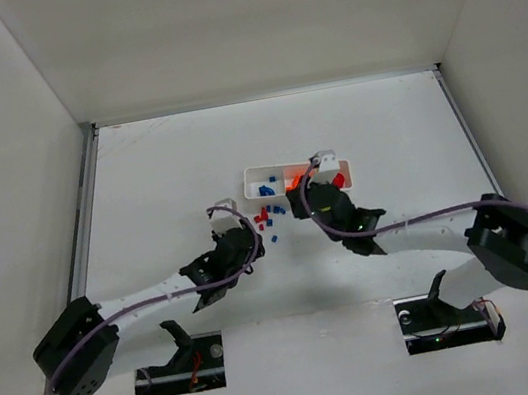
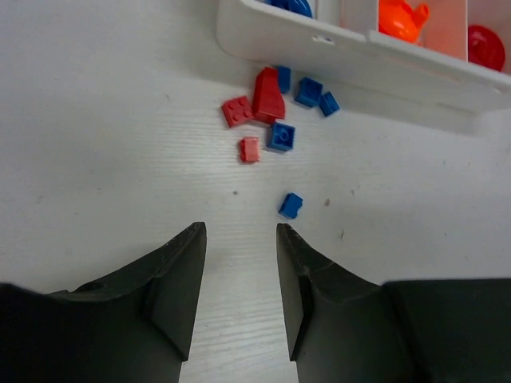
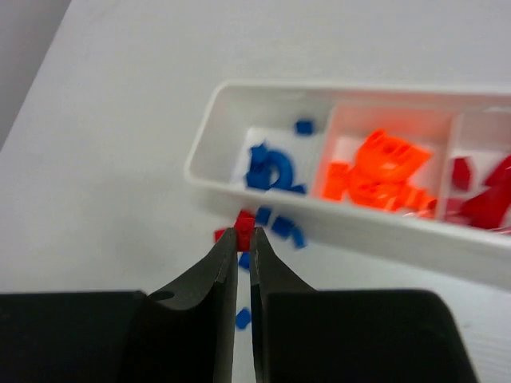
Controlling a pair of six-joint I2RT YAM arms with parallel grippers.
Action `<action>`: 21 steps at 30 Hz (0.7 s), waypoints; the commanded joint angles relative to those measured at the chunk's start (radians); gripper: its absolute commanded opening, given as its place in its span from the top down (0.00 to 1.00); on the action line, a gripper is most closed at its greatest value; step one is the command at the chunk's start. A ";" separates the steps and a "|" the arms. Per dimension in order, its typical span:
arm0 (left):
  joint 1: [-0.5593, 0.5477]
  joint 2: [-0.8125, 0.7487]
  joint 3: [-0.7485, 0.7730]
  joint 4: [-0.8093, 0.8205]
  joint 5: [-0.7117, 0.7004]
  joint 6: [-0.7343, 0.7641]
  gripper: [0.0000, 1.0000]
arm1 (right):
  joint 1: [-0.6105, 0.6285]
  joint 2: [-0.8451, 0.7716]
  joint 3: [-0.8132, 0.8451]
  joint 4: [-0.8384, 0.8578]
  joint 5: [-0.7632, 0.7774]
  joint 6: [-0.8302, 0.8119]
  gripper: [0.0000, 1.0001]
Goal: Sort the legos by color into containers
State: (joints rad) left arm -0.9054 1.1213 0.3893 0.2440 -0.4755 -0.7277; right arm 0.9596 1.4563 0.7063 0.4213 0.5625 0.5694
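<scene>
one red brick [image 3: 244, 219] is pinched in the right gripper [image 3: 244, 236] beside the tray [image 3: 263, 190] for binning; left gripper [image 2: 239, 239] gapes empty.

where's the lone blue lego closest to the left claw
In the left wrist view the lone blue lego lies just beyond the open left claw, nearer than the red-and-blue cluster beside the white tray.

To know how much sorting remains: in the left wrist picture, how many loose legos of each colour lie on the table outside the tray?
Red legos: 3
Blue legos: 5
Total: 8
</scene>
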 commanded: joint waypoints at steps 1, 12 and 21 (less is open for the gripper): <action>-0.072 0.075 0.083 0.052 -0.047 0.050 0.62 | -0.099 -0.080 -0.062 0.011 -0.018 -0.045 0.90; -0.154 0.282 0.171 0.077 -0.078 0.120 0.62 | -0.364 -0.113 -0.113 -0.003 -0.116 -0.065 0.89; -0.169 0.307 0.181 0.075 -0.083 0.126 0.62 | -0.379 -0.096 -0.114 0.008 -0.128 -0.066 0.88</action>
State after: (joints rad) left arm -1.0718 1.4296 0.5350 0.2966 -0.5323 -0.6167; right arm 0.5835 1.3563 0.5880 0.3965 0.4473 0.5156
